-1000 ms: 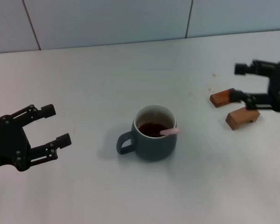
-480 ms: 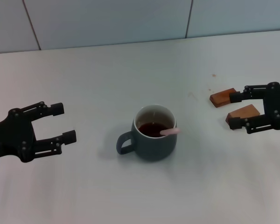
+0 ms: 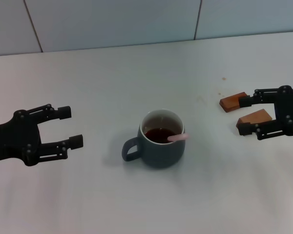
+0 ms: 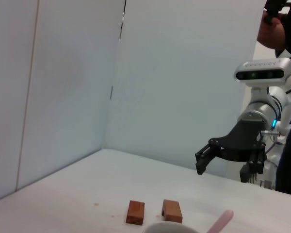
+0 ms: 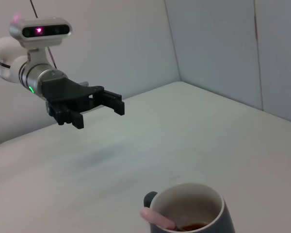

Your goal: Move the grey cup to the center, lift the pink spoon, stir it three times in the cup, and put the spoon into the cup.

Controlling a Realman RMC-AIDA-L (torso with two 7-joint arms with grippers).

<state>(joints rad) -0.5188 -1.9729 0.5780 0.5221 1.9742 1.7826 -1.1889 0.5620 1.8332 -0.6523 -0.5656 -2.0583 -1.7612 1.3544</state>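
Black grippers, left [image 3: 71, 126] and right [image 3: 248, 117], hover agape.

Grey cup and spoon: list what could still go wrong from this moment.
1. The pink spoon leans on the rim of the grey cup, handle poking out; a knock could tip it out or splash the dark liquid.
2. The right gripper, open, hovers at the two wooden blocks; moving off, it might nudge them.
3. The left gripper, open, faces the cup's handle side; a forward sweep could shove the cup.
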